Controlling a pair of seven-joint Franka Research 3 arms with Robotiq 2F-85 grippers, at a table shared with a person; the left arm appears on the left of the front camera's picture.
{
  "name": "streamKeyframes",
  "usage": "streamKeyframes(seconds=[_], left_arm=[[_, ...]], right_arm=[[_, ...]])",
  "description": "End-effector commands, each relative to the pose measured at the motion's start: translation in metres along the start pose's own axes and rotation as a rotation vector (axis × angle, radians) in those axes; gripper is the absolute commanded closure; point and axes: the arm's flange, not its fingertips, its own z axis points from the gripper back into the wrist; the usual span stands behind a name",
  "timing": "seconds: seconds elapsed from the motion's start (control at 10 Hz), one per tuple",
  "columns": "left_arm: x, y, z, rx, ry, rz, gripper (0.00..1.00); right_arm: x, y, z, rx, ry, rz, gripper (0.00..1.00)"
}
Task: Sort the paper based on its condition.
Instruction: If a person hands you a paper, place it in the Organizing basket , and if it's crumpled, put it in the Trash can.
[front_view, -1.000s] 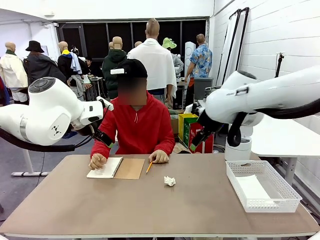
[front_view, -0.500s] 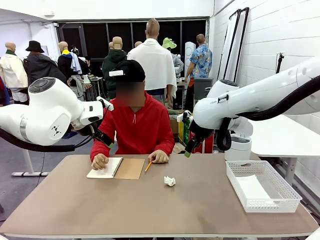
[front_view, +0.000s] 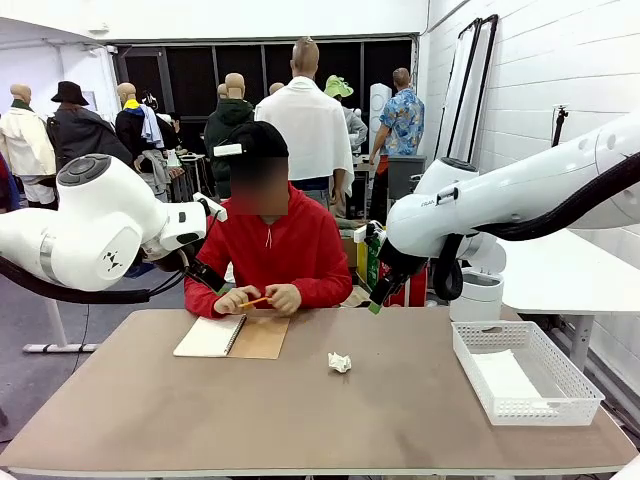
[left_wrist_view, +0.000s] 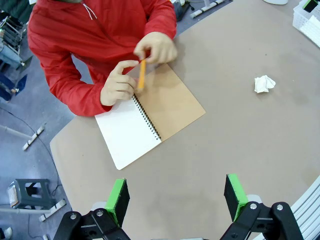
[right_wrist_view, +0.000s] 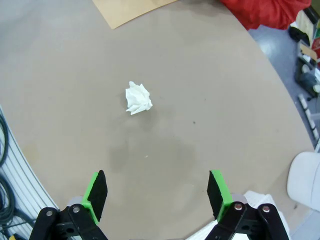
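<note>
DESK SORTING: A crumpled paper ball (front_view: 340, 362) lies alone near the centre of the desk (front_view: 150, 420). It sits to the right of a spiral notebook (front_view: 232, 336), over which a seated person in red holds an orange pencil (front_view: 255, 301) in both hands. The robot's right hand (right_wrist_view: 157, 192), fingers spread wide and empty, hangs above the desk. In its wrist view the ball sits in the upper left, off the line between the green pads. The left hand (left_wrist_view: 177, 197), likewise wide and empty, hovers above the desk, just short of the notebook's near edge. A white mesh basket (front_view: 545, 410) at the lower right of the front view holds what looks like a flat white sheet (front_view: 505, 378). The step in hand appears to be the right arm's reach for the ball. Doing it well likely means centring the ball between the pads before descending. The tips should then come down almost to the desk and close gently, since so light a wad could skid away from a one-sided touch.
</note>
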Motion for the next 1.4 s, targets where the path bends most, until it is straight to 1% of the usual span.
streamKeyframes(seconds=[0.0,0.3,0.6,0.8,1.1,1.3], left_arm=[[0.0,0.0,0.0,0.001,0.003,-0.003,0.0],[0.0,0.0,0.0,0.001,0.003,-0.003,0.0],[0.0,0.0,0.0,0.001,0.003,-0.003,0.0],[0.0,0.0,0.0,0.001,0.003,-0.003,0.0],[0.0,0.0,0.0,0.001,0.003,-0.003,0.0],[0.0,0.0,0.0,0.001,0.003,-0.003,0.0]], right_arm=[[0.01,-0.008,-0.02,0.015,0.023,0.015,0.0],[0.032,-0.021,-0.079,0.087,0.119,0.06,0.0],[0.044,-0.025,-0.121,0.134,0.151,0.116,0.0],[0.05,-0.027,-0.143,0.138,0.17,0.15,0.0],[0.058,-0.035,-0.166,0.156,0.186,0.16,0.0],[0.064,-0.033,-0.181,0.181,0.203,0.165,0.0]])
